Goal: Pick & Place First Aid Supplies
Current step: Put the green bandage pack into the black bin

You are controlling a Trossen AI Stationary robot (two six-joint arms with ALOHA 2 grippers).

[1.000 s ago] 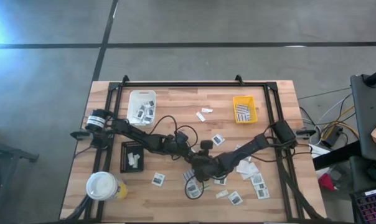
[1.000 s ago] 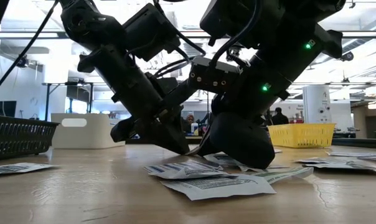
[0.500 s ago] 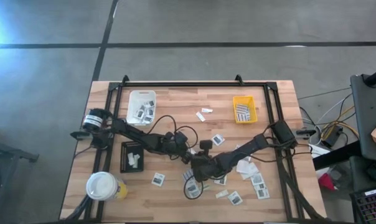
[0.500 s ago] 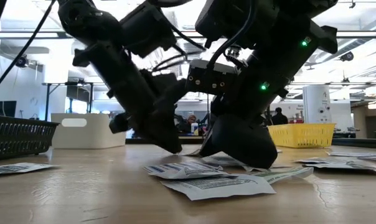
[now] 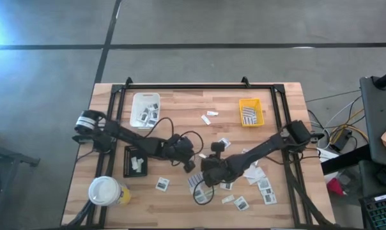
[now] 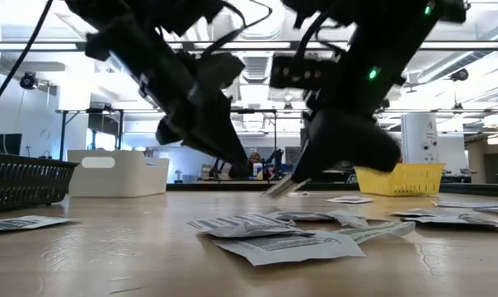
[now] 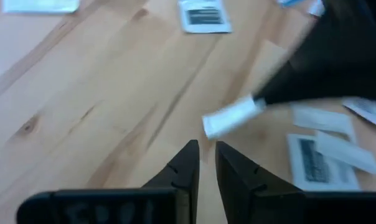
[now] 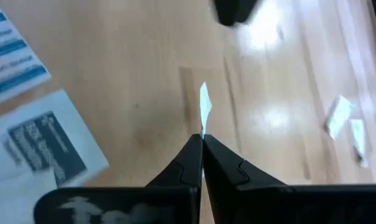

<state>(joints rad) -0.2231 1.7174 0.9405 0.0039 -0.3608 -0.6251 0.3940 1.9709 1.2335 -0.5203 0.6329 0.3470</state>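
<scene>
Holding a thin white packet (image 8: 204,107) edge-on between closed fingertips, my right gripper (image 8: 202,144) hangs just above the wooden table (image 5: 180,108) near its middle; the low view shows that packet (image 6: 284,186) lifted off the wood. My left gripper (image 7: 205,163) sits close beside it, fingers a narrow gap apart with nothing between them. More packets (image 5: 260,182) lie loose on the table's right front part, one (image 5: 162,184) alone near the yellow cup (image 5: 106,190). Others rest in the white tray (image 5: 146,109), yellow tray (image 5: 250,112) and black tray (image 5: 136,160).
</scene>
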